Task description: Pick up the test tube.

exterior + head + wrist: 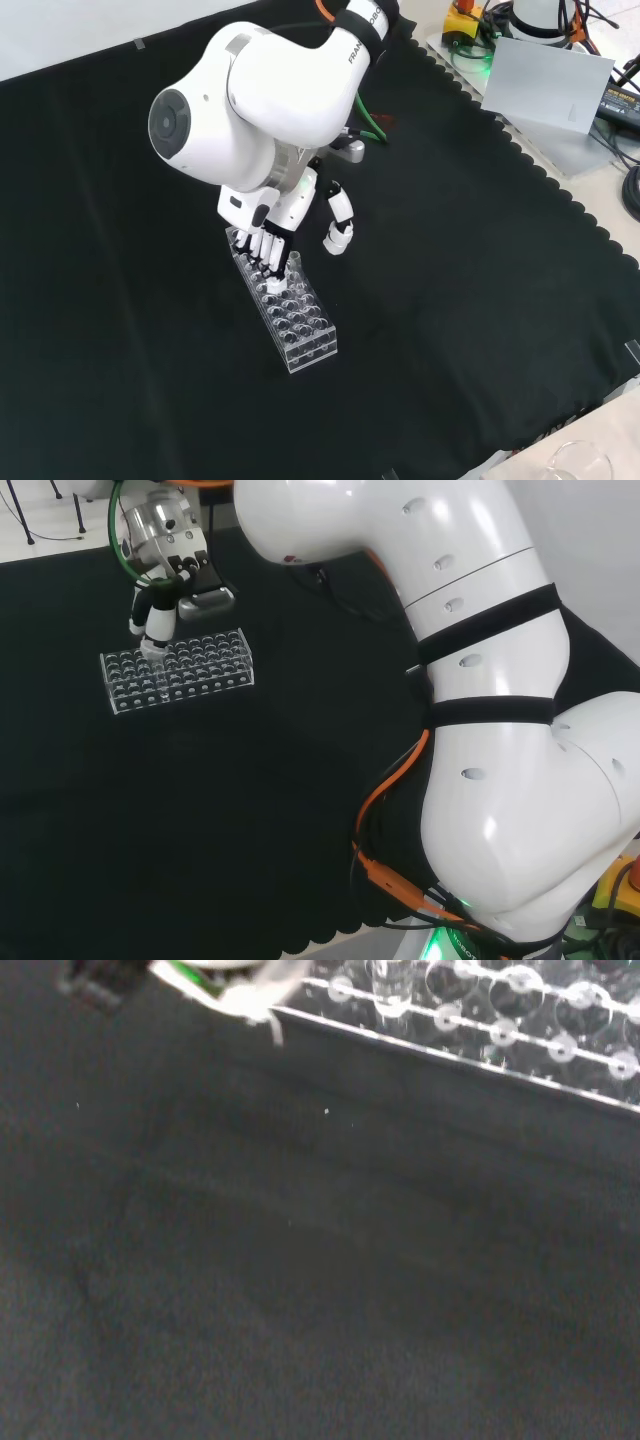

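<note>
test tube (390, 985) upright in a hole of the clear rack (295, 320), near the rack's end under the hand (270, 235). fingers pointing down onto that end, thumb splayed off to the side; can't tell whether closed on the tube. rack on black cloth (450, 300).

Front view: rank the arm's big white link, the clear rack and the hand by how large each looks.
1. White link, clearly the largest, though it stands nearer the camera.
2. Rack.
3. Hand; it looks close to the rack in size and is partly hidden by the link, so this order is unsure.
</note>
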Controlling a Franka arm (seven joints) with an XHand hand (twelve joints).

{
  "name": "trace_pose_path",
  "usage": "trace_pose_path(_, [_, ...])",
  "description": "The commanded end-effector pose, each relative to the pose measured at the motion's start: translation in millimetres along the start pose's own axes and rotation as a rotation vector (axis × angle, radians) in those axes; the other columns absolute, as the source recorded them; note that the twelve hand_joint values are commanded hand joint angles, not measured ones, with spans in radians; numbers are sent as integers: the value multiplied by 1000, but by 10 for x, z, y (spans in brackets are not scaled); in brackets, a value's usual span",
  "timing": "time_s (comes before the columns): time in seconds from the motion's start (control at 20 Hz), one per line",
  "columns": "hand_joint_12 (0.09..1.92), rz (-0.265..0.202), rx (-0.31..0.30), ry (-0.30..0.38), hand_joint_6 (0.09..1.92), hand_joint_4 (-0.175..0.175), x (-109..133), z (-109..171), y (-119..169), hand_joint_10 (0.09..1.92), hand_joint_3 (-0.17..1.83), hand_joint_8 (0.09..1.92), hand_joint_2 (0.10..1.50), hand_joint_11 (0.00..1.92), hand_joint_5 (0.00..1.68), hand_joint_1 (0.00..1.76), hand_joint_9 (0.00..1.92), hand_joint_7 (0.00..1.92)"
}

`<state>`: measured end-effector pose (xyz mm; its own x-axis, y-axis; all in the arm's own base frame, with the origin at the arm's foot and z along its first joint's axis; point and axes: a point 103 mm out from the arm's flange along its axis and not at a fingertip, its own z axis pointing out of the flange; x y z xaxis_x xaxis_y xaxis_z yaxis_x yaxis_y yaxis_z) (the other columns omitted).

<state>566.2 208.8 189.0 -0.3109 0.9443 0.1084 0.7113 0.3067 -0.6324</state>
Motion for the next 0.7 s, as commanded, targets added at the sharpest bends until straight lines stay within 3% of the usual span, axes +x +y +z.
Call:
trace_pose_path(0.05, [1551,17,-34,18,575,-94,-31,0,-18,930,714,843,654,85,352,979,381,528])
trace_pose_path(0.3, [1524,24,-76,25,861,-129,30,-63,15,902,735,847,646,211,377,1022,515,673])
trace_pose_path(0.7, [1485,38,-92,7,982,-168,166,-87,124,847,812,833,599,354,465,1089,691,869])
